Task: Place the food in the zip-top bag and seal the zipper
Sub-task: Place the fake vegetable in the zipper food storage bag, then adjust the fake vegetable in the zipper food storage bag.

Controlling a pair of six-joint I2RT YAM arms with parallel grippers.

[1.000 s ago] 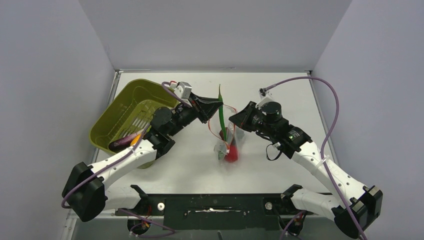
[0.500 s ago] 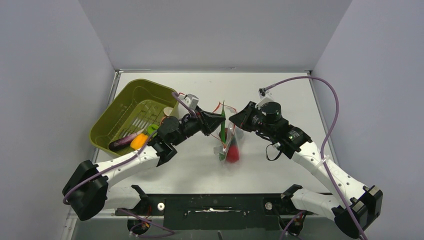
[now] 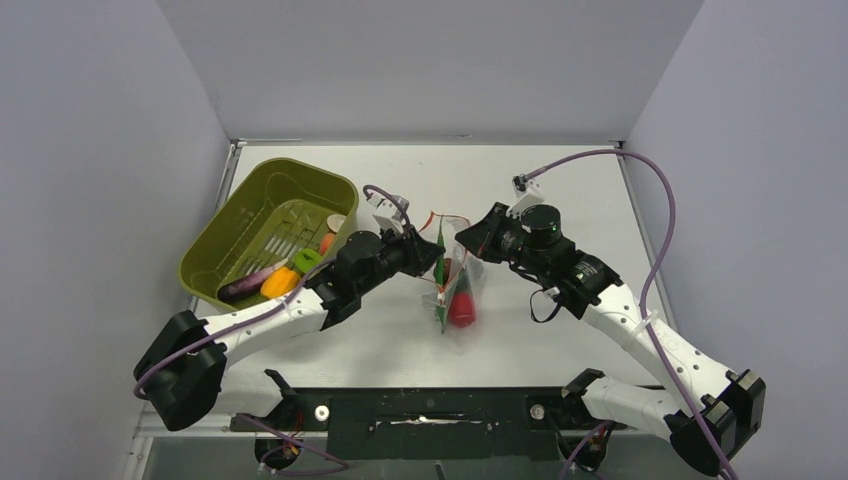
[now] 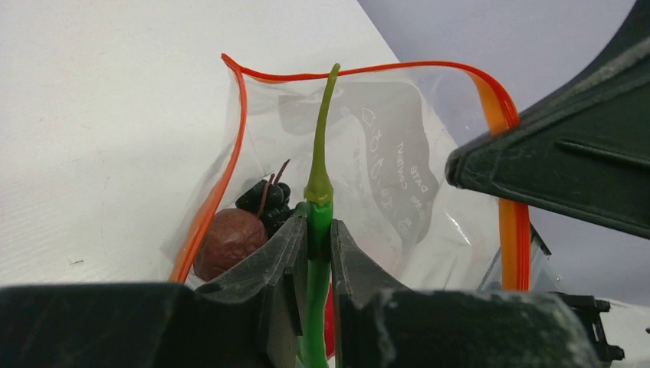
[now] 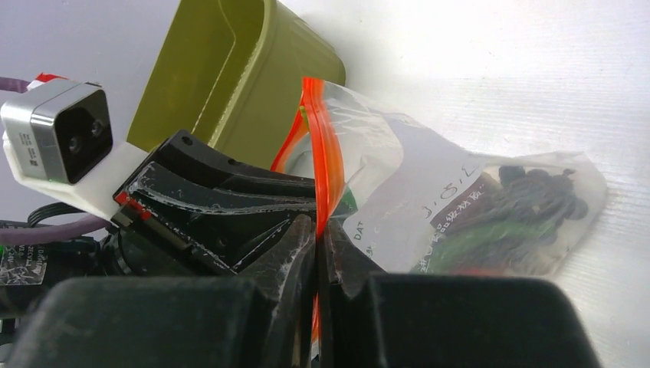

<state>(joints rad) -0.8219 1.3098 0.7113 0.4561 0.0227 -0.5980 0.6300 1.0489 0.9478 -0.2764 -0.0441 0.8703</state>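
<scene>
The clear zip-top bag stands mouth-up at the table's middle, with a red piece inside. My left gripper is at the bag's mouth, shut on a long green pepper whose stem points up. A brown round piece and a dark grape bunch lie inside the bag. My right gripper is shut on the orange-red zipper and holds the mouth edge up. In the right wrist view the jaws pinch the strip.
The olive-green tub sits at the left and holds a purple piece, an orange-yellow piece and a lime piece. It shows in the right wrist view behind my left gripper. Grey walls close in on three sides.
My left gripper has moved down, bringing the green pepper into the bag's mouth. The right gripper has held the zipper edge almost still.
</scene>
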